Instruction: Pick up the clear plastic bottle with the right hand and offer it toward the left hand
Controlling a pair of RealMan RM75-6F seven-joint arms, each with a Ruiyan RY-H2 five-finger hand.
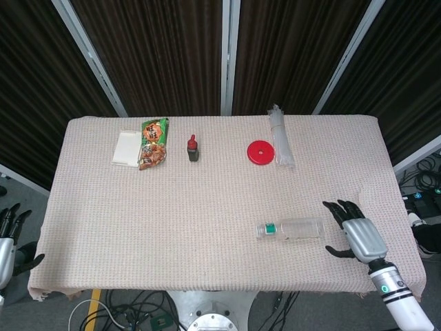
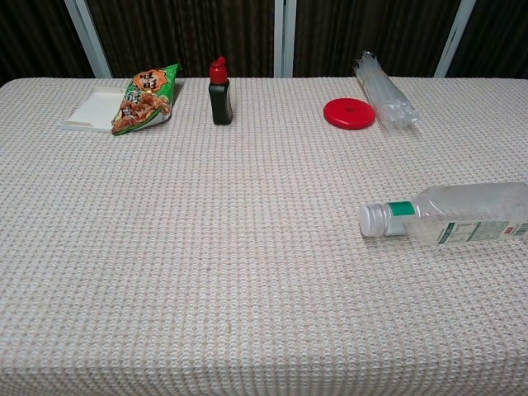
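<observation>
The clear plastic bottle (image 1: 293,229) lies on its side on the cloth-covered table (image 1: 207,227), its white cap with a green band pointing left; the chest view shows the bottle (image 2: 450,214) at the right edge. My right hand (image 1: 353,231) hovers over the table just right of the bottle's base, fingers spread, holding nothing and not touching it. My left hand (image 1: 8,238) hangs off the table's left front corner, fingers apart and empty. Neither hand appears in the chest view.
Along the far side sit a white flat box (image 1: 127,147), a green snack bag (image 1: 154,143), a small dark bottle with a red cap (image 1: 193,149), a red round lid (image 1: 260,152) and a clear sleeve of straws (image 1: 280,136).
</observation>
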